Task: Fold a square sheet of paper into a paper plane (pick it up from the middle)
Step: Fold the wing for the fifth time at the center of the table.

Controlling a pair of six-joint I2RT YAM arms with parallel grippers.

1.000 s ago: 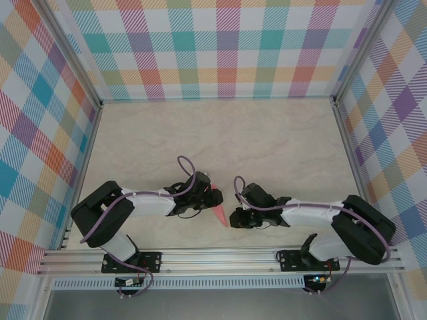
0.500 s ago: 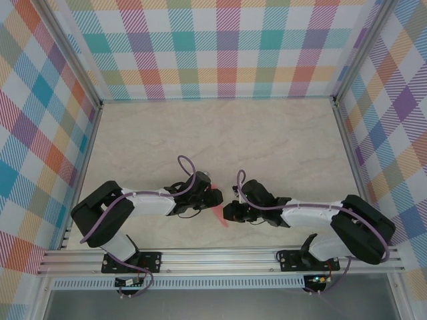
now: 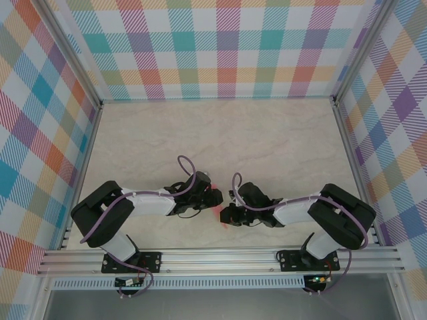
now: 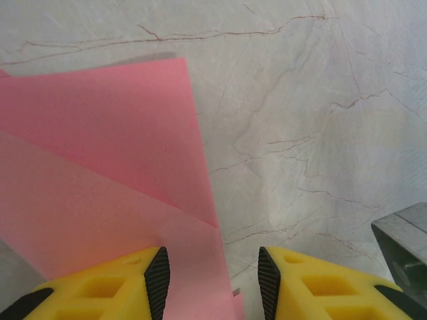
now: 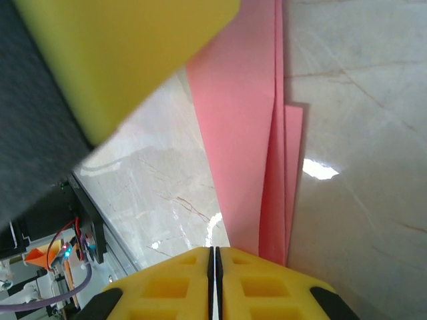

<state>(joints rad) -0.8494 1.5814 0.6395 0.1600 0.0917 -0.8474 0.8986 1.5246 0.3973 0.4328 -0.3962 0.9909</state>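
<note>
Right, here is a pale marble-look worktop [image 3: 220, 133], cream with thin brown veins, boxed in on three sides by pastel plaid walls [image 3: 227, 53]. An aluminium rail [image 3: 220, 257] runs along the near edge and carries both arm bases.

Both arms are folded in low, meeting at the near middle of the worktop. The left gripper [image 3: 212, 198] and the right gripper [image 3: 225, 215] sit just beside each other, the left one slightly farther back. Between them shows a sliver of the salmon-pink paper plane [image 3: 219, 212], flat on the surface.

On the left wrist camera, the left gripper [image 4: 213, 277] has its yellow fingers parted with a clear gap, gripping nothing. The paper plane [image 4: 100, 167] spreads out to the left in overlapping layers, one straight edge running down into that gap and its near part slipping under the left finger. To the right lies bare veined marble.

From the right wrist, the right gripper [image 5: 213, 260] has its fingers pressed together, just a hairline seam between them. The paper plane [image 5: 240, 133] lies as a long narrow strip of stacked folds that reaches those fingertips; whether any paper is pinched in the seam I cannot tell. A yellow finger [image 5: 127, 47] of the left gripper looms at the upper left. Glare spots shine on the glossy worktop beside the paper.
</note>
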